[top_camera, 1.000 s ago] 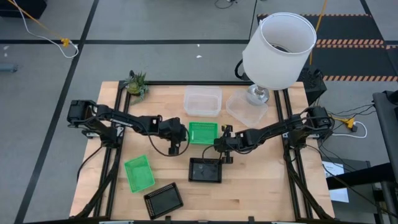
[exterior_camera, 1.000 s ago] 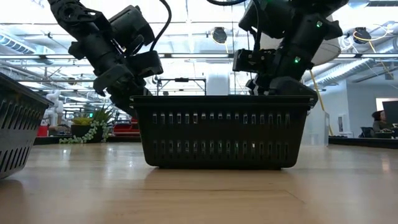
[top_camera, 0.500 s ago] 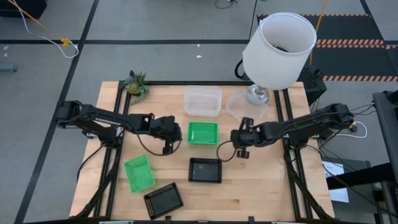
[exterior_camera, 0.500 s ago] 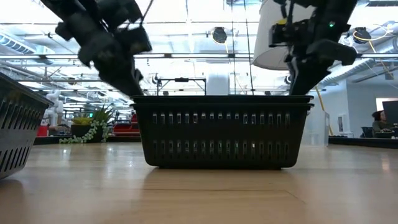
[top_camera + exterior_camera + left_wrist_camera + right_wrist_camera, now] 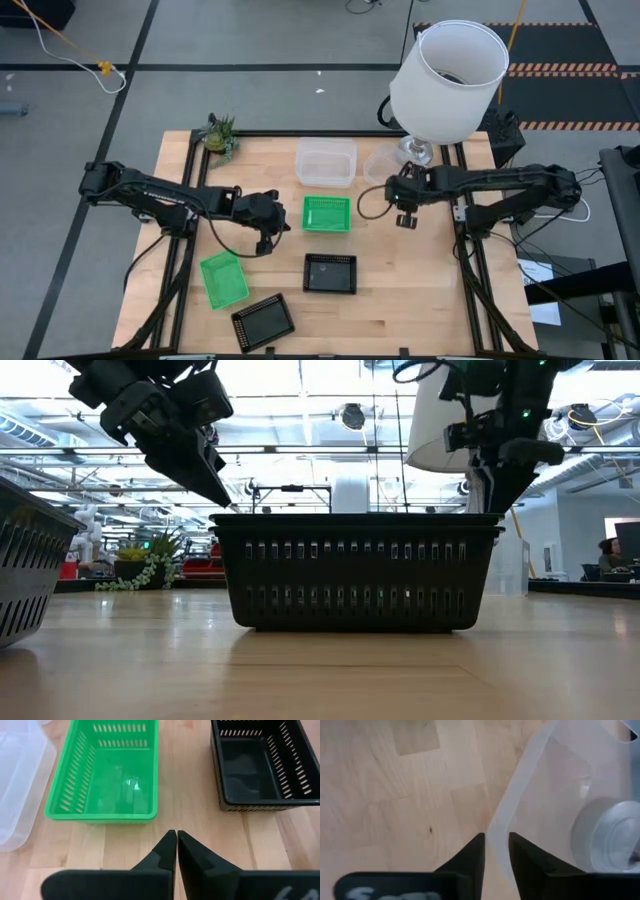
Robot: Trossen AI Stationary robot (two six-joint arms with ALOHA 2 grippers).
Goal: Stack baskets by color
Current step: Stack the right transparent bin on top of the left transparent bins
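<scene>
A green basket [image 5: 327, 213] rests flat on the table's middle, with a black basket [image 5: 330, 273] nearer the front. In the low view the black basket [image 5: 355, 570] shows a single rim. My left gripper [image 5: 272, 218] hangs shut, left of the green basket [image 5: 102, 770] and above the table. A clear basket [image 5: 326, 162] sits at the far side. A second clear basket [image 5: 383, 170] is partly under the lampshade. My right gripper [image 5: 404, 205] hovers open over the near corner [image 5: 492, 826] of that second clear basket, fingers a little apart.
Another green basket [image 5: 223, 278] and another black basket [image 5: 263, 320] lie near the front left. A big white lampshade [image 5: 447, 80] on a metal foot [image 5: 610, 835] overhangs the far right corner. A small plant [image 5: 219, 135] stands at the far left.
My right gripper has left the green basket at the table's middle. It has swung up and toward the far right, ending over the clear basket under the lampshade. My left gripper has drawn back from the green basket toward the table's left edge and has risen.
</scene>
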